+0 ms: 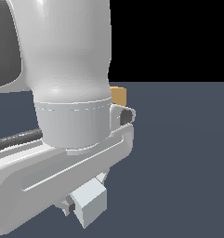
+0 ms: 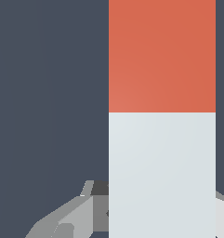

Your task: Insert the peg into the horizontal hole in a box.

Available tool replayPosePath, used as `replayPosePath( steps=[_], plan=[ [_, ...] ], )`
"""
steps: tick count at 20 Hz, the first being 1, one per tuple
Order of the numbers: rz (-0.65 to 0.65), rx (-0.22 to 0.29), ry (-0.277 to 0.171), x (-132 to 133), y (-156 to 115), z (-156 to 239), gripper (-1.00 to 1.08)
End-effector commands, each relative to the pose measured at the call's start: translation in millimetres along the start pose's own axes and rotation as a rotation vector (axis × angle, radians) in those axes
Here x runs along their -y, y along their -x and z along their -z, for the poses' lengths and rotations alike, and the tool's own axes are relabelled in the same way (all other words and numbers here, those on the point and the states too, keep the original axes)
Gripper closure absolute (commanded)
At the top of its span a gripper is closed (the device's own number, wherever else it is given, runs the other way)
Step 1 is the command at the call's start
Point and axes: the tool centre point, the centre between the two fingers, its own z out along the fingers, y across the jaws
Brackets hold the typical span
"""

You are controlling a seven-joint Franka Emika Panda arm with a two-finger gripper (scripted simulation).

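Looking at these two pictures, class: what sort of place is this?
Most likely a simulated robot test scene, not a real room: a flat, featureless dark floor under black emptiness, a smooth white arm, and plain blocks, a red-and-white peg and a tan box.

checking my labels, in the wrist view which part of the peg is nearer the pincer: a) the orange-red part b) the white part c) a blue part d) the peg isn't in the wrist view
b: in the wrist view the peg's white stretch runs down to the grey pincer parts at the frame edge, while the orange-red stretch lies beyond it.
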Motion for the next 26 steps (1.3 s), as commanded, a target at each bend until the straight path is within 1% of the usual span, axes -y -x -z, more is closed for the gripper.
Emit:
replayPosePath(
  steps=[1,6,11,18,26],
  plan=[
    [-0.009,0.001,0.001,-4.5,-4.3,1.5,1.08],
    [-0.046,0.001,0.001,-16.9,-18.7,4.6,1.08],
    [-0.103,0.001,0.001,-36.6,-39.5,9.2,1.08],
    [-0.204,0.001,0.002,-75.6,-73.8,17.6,1.08],
    [-0.322,0.001,0.002,-126.2,-108.0,27.5,1.08]
  ],
)
